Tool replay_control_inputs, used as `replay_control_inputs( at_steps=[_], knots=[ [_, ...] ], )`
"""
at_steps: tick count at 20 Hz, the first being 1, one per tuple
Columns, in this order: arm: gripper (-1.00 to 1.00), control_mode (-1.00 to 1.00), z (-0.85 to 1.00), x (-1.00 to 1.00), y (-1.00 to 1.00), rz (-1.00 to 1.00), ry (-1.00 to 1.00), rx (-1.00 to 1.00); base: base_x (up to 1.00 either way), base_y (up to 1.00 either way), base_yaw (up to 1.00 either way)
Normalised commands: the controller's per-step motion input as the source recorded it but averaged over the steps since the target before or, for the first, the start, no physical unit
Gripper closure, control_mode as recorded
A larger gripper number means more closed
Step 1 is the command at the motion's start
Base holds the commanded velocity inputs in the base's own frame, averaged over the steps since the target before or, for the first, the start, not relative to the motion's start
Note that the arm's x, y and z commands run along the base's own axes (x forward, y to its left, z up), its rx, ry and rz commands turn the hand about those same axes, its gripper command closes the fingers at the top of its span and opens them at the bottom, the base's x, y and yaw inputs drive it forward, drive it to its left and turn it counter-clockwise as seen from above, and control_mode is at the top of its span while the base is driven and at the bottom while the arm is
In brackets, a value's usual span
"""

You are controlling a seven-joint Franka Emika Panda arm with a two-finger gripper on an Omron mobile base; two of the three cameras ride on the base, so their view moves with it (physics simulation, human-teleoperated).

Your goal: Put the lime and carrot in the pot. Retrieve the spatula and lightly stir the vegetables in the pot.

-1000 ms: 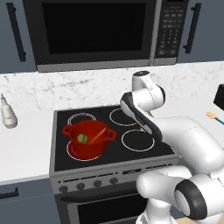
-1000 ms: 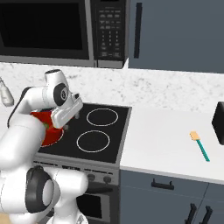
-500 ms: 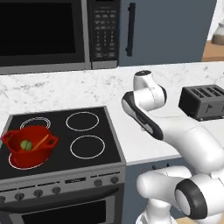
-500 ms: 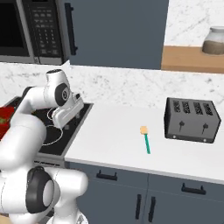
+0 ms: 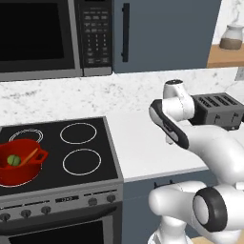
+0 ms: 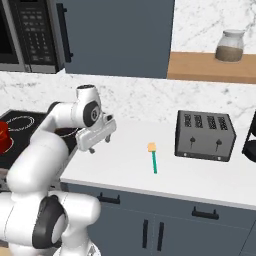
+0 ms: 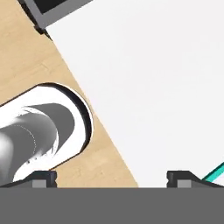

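The red pot [image 5: 18, 166] sits on the front-left ring of the black stove [image 5: 86, 152], at about 9 o'clock from the arm in the left base view. Inside it lie the lime [image 5: 13, 160], a small green ball, and the carrot [image 5: 29, 156], an orange stick leaning from the pot's middle toward its right rim. In the right base view a sliver of the pot [image 6: 4, 136] shows at the left edge.

The spatula [image 6: 153, 158] lies flat on the white worktop [image 6: 200, 172], with its yellow-orange blade at the far end and its teal handle pointing toward the front edge. It rests between the end effector and the toaster [image 6: 205, 135], apart from both. In the hand view a short piece of the teal handle [image 7: 215, 172] shows at the lower right, at about 4 o'clock, above the right fingertip.

The end effector [image 6: 99, 145] hangs over the worktop just right of the stove, with the spatula at about 3 o'clock from it in the right base view. Its 2 fingers stand spread wide and hold nothing. In the hand view the 2 dark fingertips [image 7: 43, 177] sit far apart at the bottom, with bare white worktop and a strip of wooden floor [image 7: 52, 74] beyond them.

A glass jar [image 6: 229, 46] stands on a wooden shelf [image 6: 210, 67] above the toaster, and a microwave [image 5: 43, 38] hangs over the stove.
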Motion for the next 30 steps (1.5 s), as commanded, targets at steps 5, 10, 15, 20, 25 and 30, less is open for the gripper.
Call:
replay_control_inputs(
  at_steps=[5, 10, 15, 20, 25, 30],
  knots=[
    [-1.0, -1.0, -0.47, 0.19, -1.0, -0.57, 0.08, 0.06, 0.0, 0.0, 0.0],
    [-1.0, -1.0, -0.5, 0.22, -1.0, -0.58, 0.03, 0.02, 0.0, 0.0, 0.0],
    [-1.0, -1.0, -0.37, 0.38, -1.0, -0.46, 0.0, 0.0, 0.0, 0.0, 0.0],
    [-1.0, -1.0, -0.49, 0.53, -0.59, -0.28, 0.0, 0.0, 0.0, 0.0, 0.0],
    [-1.0, -1.0, -0.46, 0.37, -0.17, -0.01, 0.0, 0.0, 0.0, 0.0, 0.0],
    [-1.0, -1.0, -0.4, 0.34, -0.01, 0.0, 0.0, 0.0, 0.0, 0.0, 0.0]
  ],
)
